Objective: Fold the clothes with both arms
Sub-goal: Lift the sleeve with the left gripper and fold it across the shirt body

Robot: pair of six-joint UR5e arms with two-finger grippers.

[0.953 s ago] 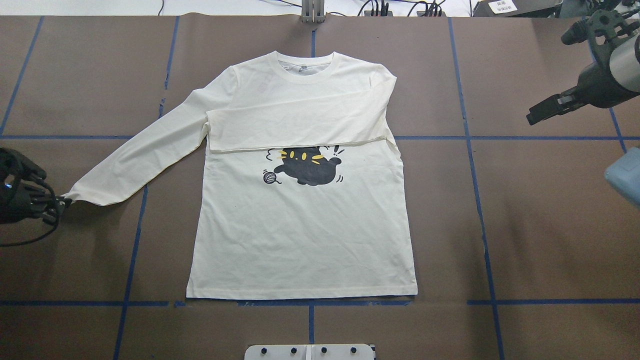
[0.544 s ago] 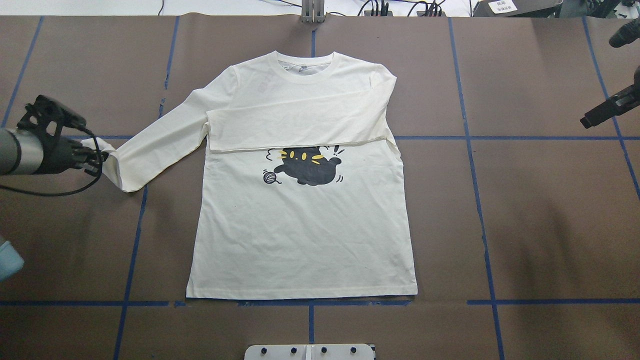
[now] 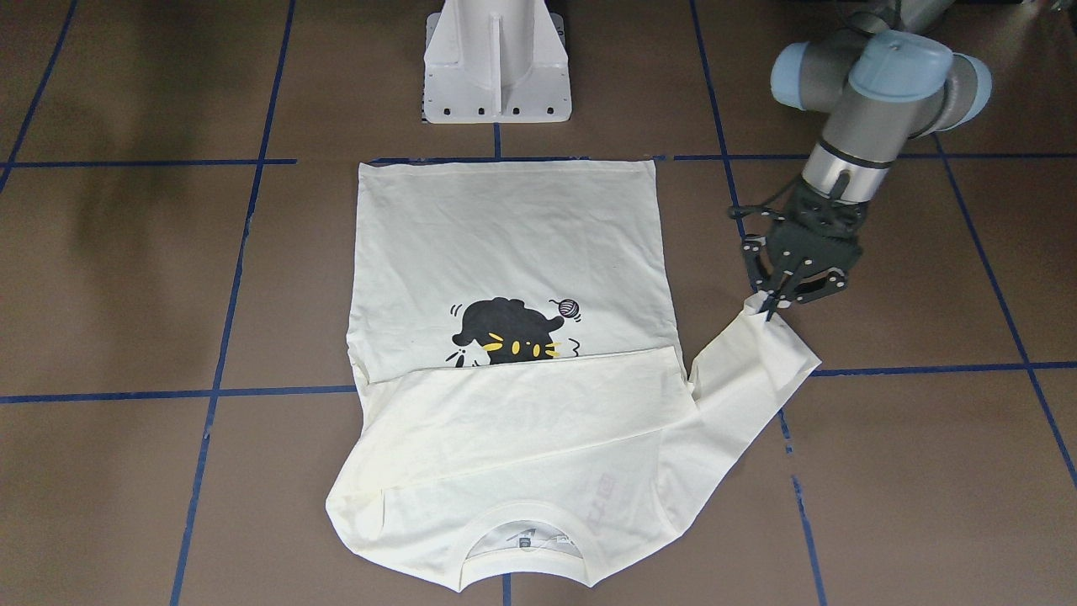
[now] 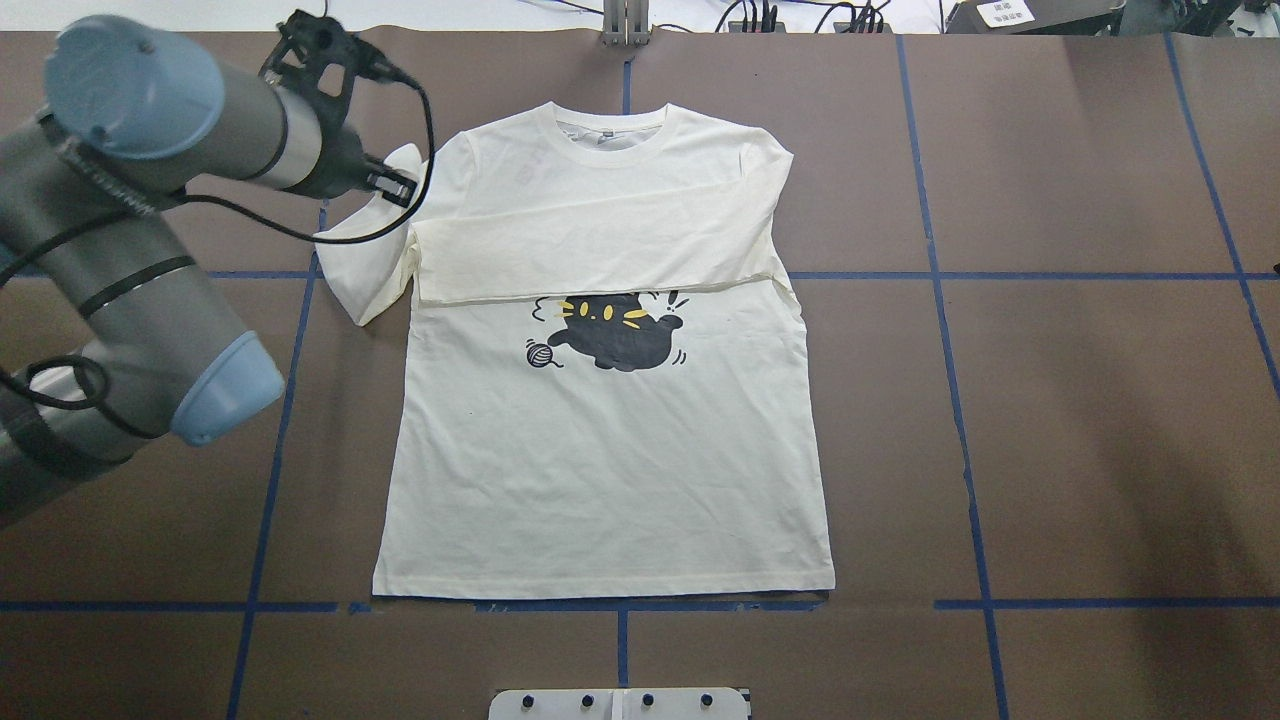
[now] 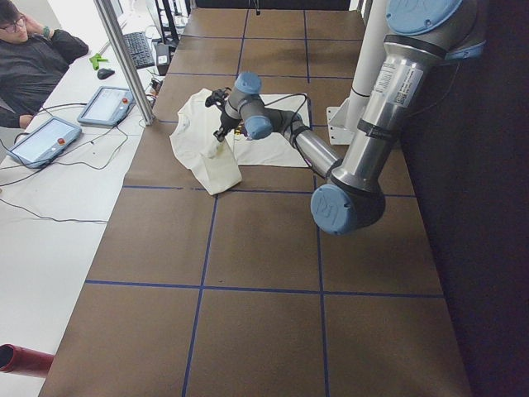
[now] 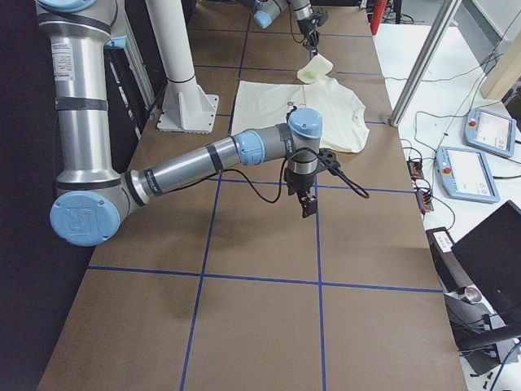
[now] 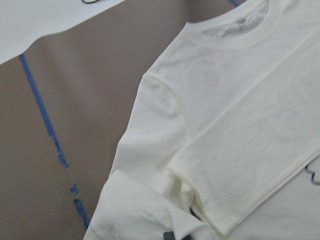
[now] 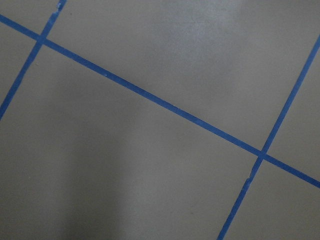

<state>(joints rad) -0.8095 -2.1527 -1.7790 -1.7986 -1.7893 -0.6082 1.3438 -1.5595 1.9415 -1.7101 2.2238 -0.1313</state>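
Note:
The cream long-sleeved T-shirt (image 4: 600, 470) lies flat, face up, collar at the far side. Its black cat print (image 4: 612, 335) and yarn ball (image 4: 540, 353) show below one sleeve (image 4: 590, 245), which is folded across the chest. The lettering is only a faint pink trace (image 3: 602, 497). My left gripper (image 4: 395, 185) is shut on the cuff of the other sleeve (image 4: 365, 265) and holds it raised beside the shoulder, as the front view (image 3: 770, 307) also shows. My right gripper (image 6: 308, 205) hangs over bare table away from the shirt. I cannot tell whether it is open.
The white pedestal base (image 3: 496, 59) stands at the robot's edge of the brown table, which is marked with blue tape lines (image 4: 960, 400). A metal post (image 5: 124, 58), tablets (image 5: 50, 136) and a seated person (image 5: 33, 50) are on the far side.
My left gripper lifted the sleeve cuff from the table's left side and carried it up toward the shirt's shoulder, doubling the sleeve over. My right arm has withdrawn out of the overhead view.

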